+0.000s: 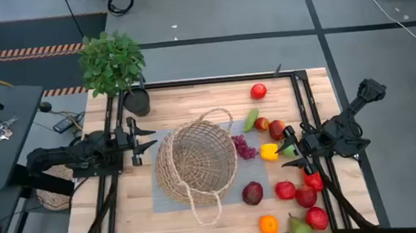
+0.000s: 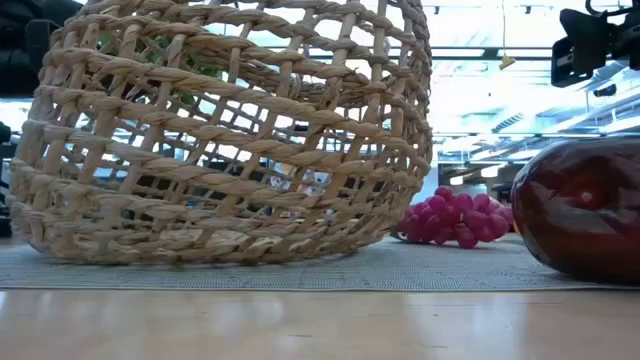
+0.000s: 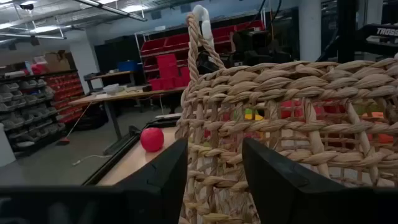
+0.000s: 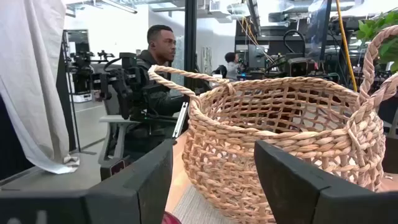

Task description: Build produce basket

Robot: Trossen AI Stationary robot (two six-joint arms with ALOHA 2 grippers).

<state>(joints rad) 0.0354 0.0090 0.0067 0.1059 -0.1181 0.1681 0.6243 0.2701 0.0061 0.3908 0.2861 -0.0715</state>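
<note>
The basket (image 1: 197, 164) was tan open weave on a grey mat (image 1: 163, 202) over pale wood table (image 1: 126, 212). Purple grapes (image 1: 244, 146), a yellow pepper (image 1: 269, 152), an orange (image 1: 268, 225) and red apples (image 1: 259, 91) lay about.

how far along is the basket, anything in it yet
Nothing is done: the basket looks empty on the grey mat. Neither open claw holds anything; the right claw sits by the yellow pepper, the left claw waits beside the basket. The grapes, apples and the other produce remain outside.

rough wicker basket (image 1: 195, 162) — wooden table (image 1: 192, 103)
</note>
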